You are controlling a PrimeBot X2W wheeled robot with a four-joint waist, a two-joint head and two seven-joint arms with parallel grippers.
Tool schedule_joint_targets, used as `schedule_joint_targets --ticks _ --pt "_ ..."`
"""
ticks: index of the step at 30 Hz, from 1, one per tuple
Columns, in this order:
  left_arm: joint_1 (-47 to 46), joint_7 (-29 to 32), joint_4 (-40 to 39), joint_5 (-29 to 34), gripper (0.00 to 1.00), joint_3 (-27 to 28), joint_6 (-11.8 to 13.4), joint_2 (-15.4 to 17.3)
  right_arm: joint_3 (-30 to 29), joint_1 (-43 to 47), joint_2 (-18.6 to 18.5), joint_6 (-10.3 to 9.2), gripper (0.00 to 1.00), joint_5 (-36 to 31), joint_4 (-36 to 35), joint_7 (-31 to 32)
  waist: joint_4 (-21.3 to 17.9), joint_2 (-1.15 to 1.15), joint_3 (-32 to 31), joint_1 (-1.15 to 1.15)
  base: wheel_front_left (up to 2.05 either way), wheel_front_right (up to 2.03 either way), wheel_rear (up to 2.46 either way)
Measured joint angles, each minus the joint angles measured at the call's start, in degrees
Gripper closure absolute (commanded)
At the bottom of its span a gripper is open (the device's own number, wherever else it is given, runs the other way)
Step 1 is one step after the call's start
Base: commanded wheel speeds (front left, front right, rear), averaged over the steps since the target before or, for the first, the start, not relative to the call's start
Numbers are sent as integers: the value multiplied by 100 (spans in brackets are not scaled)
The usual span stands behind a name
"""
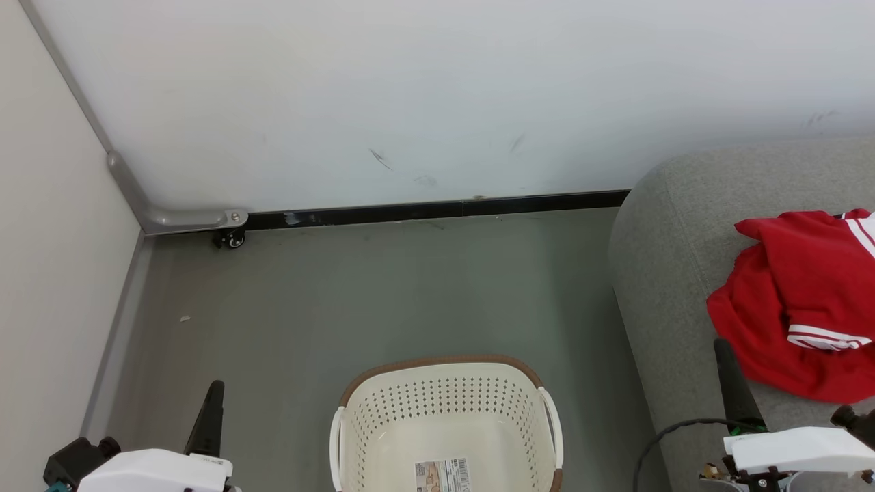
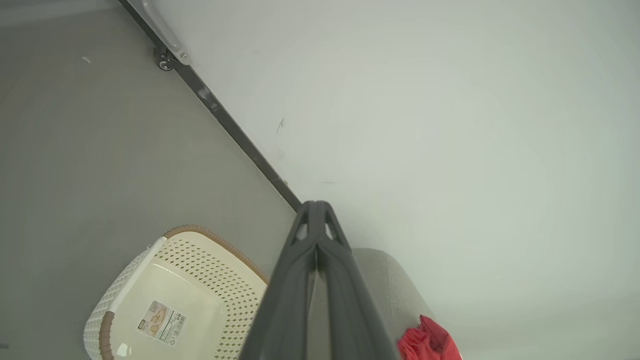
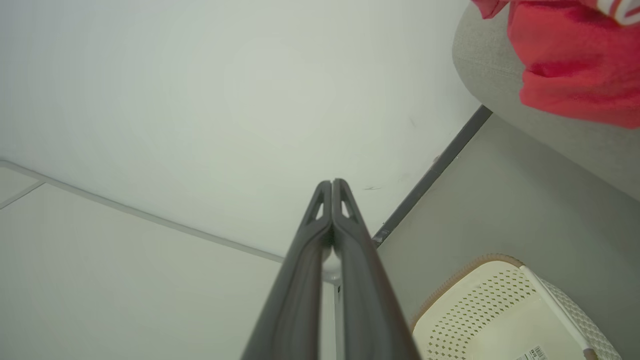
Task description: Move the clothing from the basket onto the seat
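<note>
Now the clothing (image 1: pixel 800 301) lies heaped on the seat (image 1: pixel 670 273), the basket (image 1: pixel 444 400) stands on the floor (image 1: pixel 307 307) beside it, and the left gripper (image 1: pixel 216 391) and right gripper (image 1: pixel 722 352) are both closed, holding nothing

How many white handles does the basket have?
2. The left handle and the right handle curve along the two sides of the basket. Its near end is cut off by the picture edge, so something could be hidden there.
</note>
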Motion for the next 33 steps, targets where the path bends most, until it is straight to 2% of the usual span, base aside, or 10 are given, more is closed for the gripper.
schedule_joint_targets --ticks 33 --pt "-139 526 -120 -2679 100 298 -380 -33 -169 -366 -133 0 100 2817 107 365 -62 0 43 -11 0 0 0"
